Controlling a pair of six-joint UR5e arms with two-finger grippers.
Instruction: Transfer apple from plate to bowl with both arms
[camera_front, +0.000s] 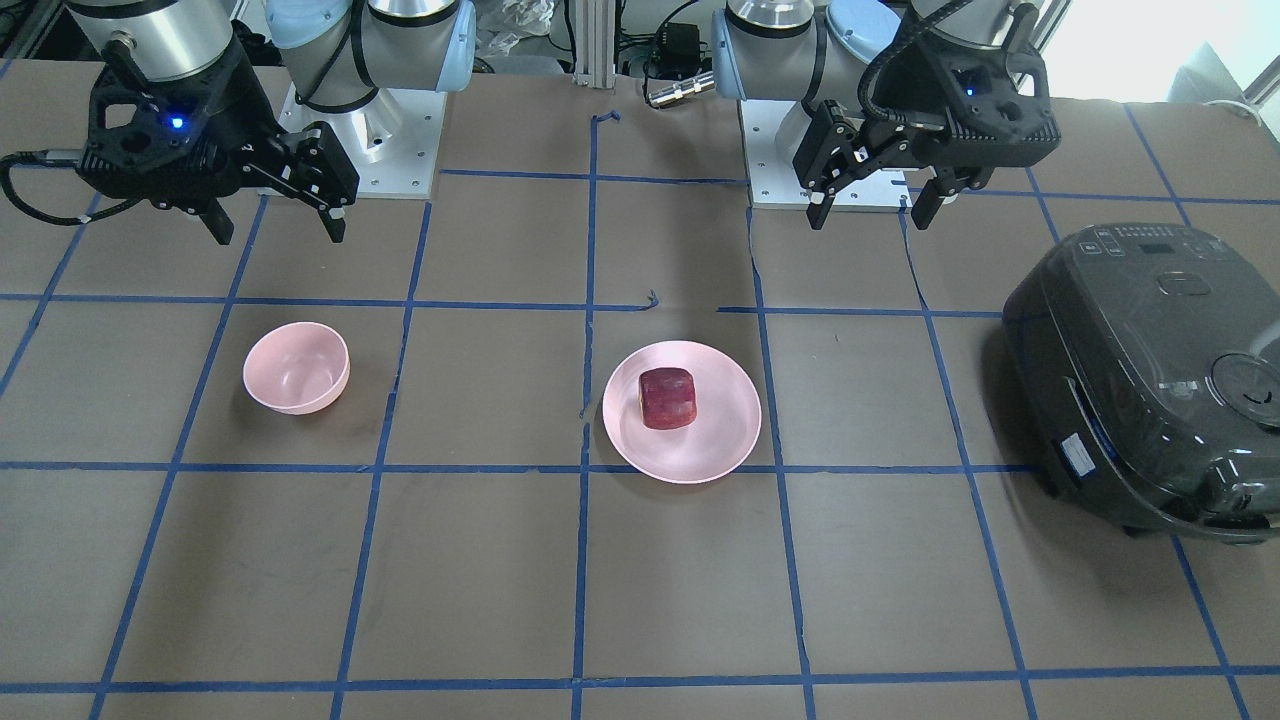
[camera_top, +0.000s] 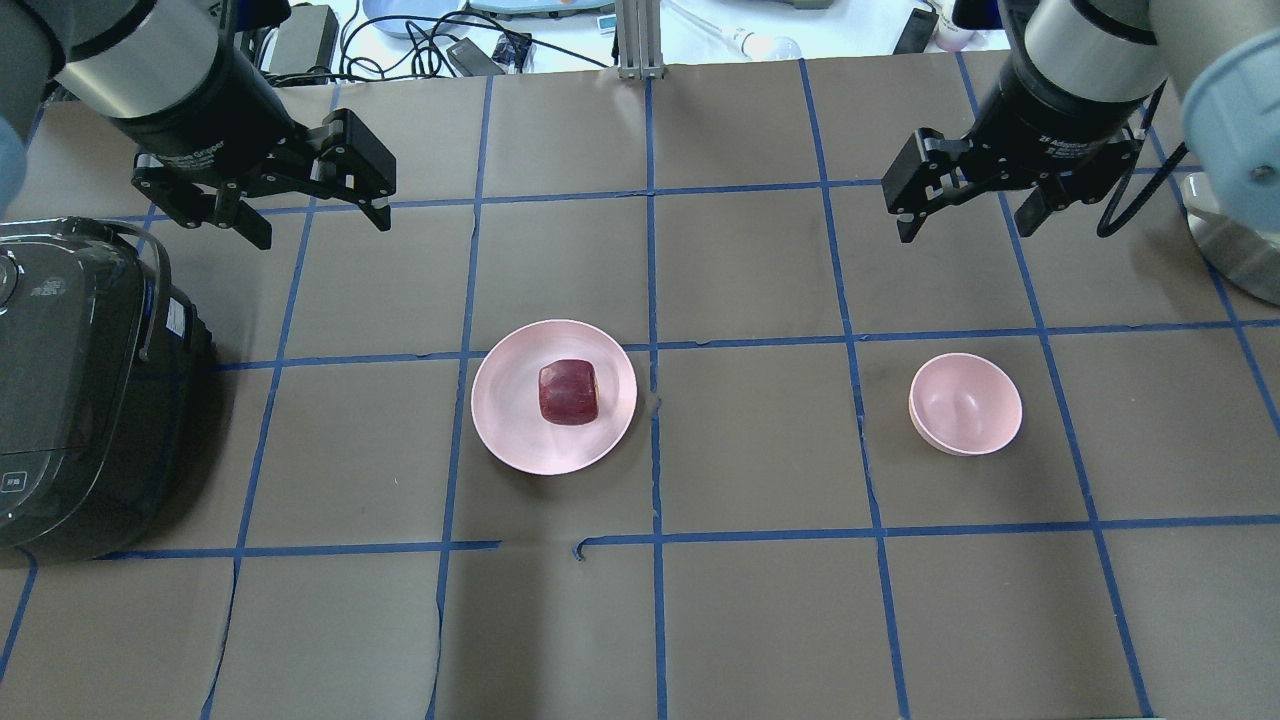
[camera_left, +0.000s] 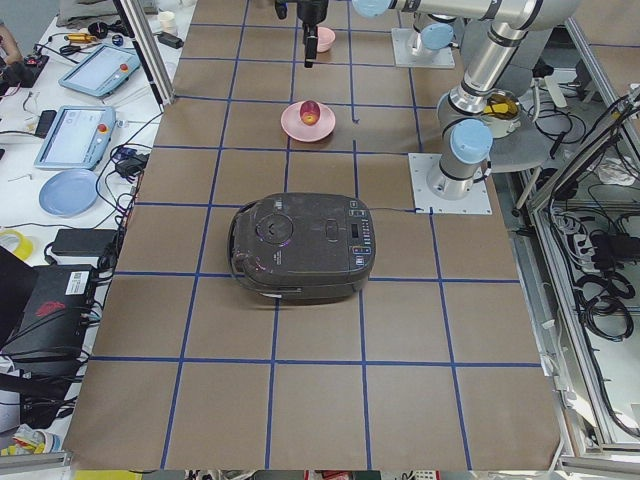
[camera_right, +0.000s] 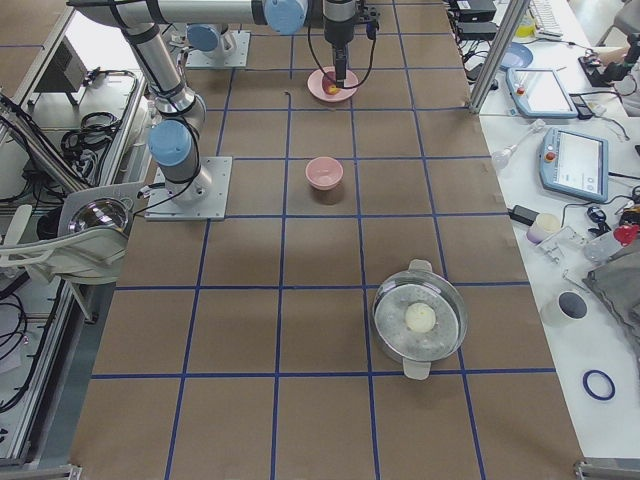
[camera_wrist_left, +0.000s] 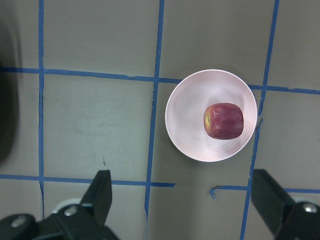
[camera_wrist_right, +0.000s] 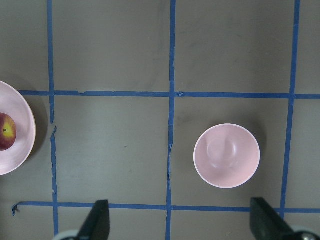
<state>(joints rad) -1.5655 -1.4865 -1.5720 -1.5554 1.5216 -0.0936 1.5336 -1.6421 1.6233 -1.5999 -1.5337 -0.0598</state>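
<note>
A dark red apple (camera_top: 569, 391) lies on the wide pale pink plate (camera_top: 510, 420) near the table's middle; both also show in the left wrist view, apple (camera_wrist_left: 223, 121) on plate (camera_wrist_left: 187, 110). The small deep pink bowl (camera_top: 965, 403) stands empty to the right, also in the right wrist view (camera_wrist_right: 226, 155). My left gripper (camera_top: 315, 215) is open and empty, held high behind and to the left of the plate. My right gripper (camera_top: 968, 222) is open and empty, held high behind the bowl. In the front-facing view the left gripper (camera_front: 872, 212) is at right, the right gripper (camera_front: 278, 228) at left.
A dark grey rice cooker (camera_top: 70, 380) sits at the table's left end, left of the plate. A metal pot with a glass lid (camera_right: 419, 318) stands at the table's right end. Blue tape lines grid the brown table. The arm bases (camera_front: 380, 140) stand at the robot's side of the table.
</note>
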